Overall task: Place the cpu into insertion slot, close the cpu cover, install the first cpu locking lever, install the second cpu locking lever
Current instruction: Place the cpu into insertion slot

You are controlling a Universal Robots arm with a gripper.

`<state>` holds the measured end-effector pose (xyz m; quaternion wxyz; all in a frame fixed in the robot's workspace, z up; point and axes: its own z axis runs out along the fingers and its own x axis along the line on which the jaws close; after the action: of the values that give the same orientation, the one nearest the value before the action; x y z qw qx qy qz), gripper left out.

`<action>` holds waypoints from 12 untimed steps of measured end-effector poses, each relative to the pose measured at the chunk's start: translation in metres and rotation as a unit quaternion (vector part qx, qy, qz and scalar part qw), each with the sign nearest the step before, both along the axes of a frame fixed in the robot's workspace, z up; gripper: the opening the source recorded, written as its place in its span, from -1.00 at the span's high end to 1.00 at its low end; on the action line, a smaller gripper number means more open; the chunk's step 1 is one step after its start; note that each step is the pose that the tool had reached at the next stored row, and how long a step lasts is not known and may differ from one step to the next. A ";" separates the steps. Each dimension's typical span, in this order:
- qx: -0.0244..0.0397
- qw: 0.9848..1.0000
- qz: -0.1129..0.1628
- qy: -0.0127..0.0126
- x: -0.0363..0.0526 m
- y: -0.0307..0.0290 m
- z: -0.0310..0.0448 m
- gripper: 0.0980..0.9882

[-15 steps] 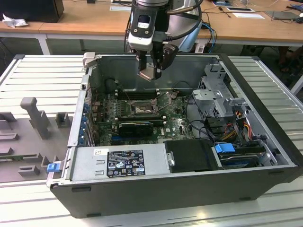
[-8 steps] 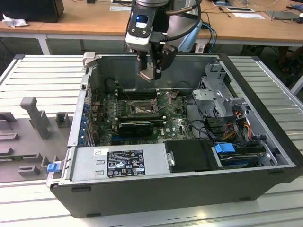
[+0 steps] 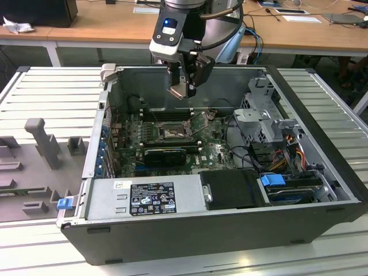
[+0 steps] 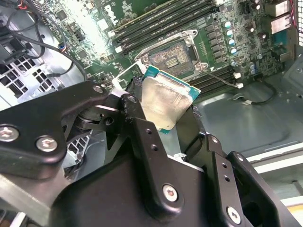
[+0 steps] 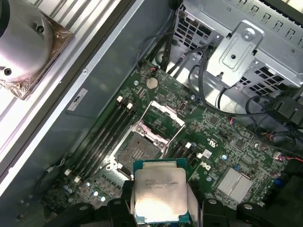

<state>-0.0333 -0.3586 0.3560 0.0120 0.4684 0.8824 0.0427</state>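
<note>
In the upper middle of the exterior view the tool hangs over the open computer case. It is clamped on the cpu, which sits tilted and clear of the motherboard. Both wrist views show the cpu's pale metal face pinched at its edges. The insertion slot lies bare at mid-frame, well below the cpu. The cpu cover stands swung up beside the slot. The case rests on the slatted counter.
</note>
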 end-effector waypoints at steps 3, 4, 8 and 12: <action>0.000 1.000 -0.010 0.000 0.0000 0.0000 -0.0003 0.03; 0.000 1.000 -0.013 0.000 0.0000 0.0000 -0.0005 0.03; 0.000 1.000 -0.025 0.000 0.0000 0.0000 -0.0008 0.03; 0.000 0.999 -0.035 0.000 0.0000 0.0000 -0.0011 0.03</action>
<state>-0.0333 -0.3586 0.3549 0.0135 0.4986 0.8657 0.0422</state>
